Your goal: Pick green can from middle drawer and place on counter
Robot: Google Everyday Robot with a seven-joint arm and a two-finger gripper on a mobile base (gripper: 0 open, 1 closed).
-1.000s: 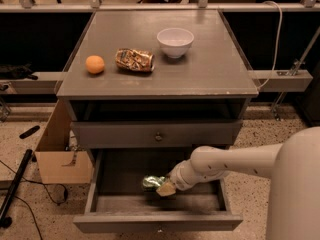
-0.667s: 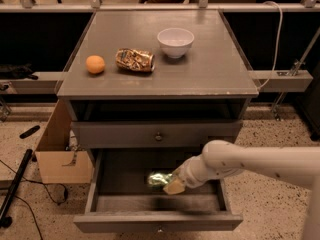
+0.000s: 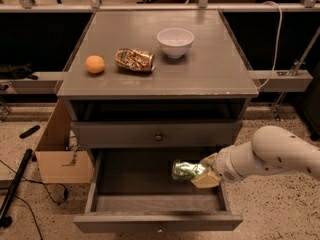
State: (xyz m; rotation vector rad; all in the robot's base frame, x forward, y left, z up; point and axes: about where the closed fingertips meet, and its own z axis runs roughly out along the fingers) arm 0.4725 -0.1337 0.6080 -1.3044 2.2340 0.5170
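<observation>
One small shiny green metal can [image 3: 184, 170] is clamped in the tan two-finger gripper [image 3: 201, 172], moved rightward and up over the wide grey wooden open middle drawer [image 3: 140, 181] since a second ago. Grasp looks good; flat grey counter [image 3: 215, 69] above the drawer is next.

Counter [image 3: 215, 74]: flat grey square top.
Left: orange [image 3: 95, 64].
Centre: crushed gold-brown can [image 3: 134, 60] on its side, near the orange.
Behind: white bowl [image 3: 175, 42], upright.
Hand [image 3: 201, 173]: lower down, over the open middle drawer [image 3: 150, 204], clasping the green can [image 3: 184, 170].
</observation>
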